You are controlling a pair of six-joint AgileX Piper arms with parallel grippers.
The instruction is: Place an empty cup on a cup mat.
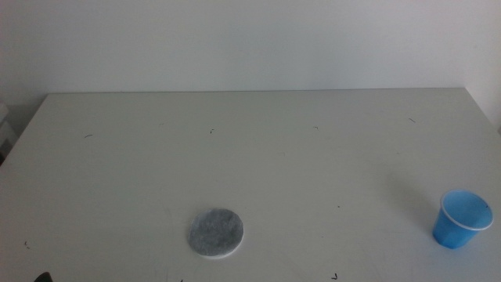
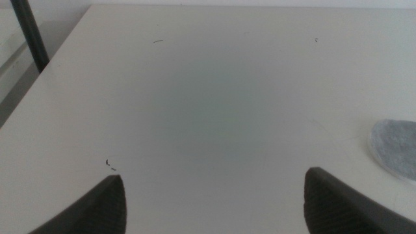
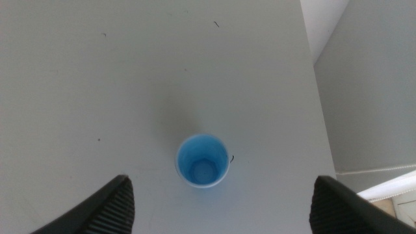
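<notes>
The blue cup (image 1: 460, 219) stands upright and empty on the white table near its right front corner. The grey cup mat (image 1: 215, 233) lies flat at the front, left of the middle, far from the cup. My right gripper (image 3: 218, 207) is open above the cup (image 3: 203, 160), jaws spread wide on either side, not touching it. My left gripper (image 2: 213, 203) is open and empty over the table's left front part, with the mat's edge (image 2: 396, 149) off to one side. Only the tip of my left gripper shows in the middle view.
The white table (image 1: 250, 157) has small dark specks. Its right edge (image 3: 318, 97) runs close to the cup. A dark post (image 2: 29, 32) stands beyond the table's left edge.
</notes>
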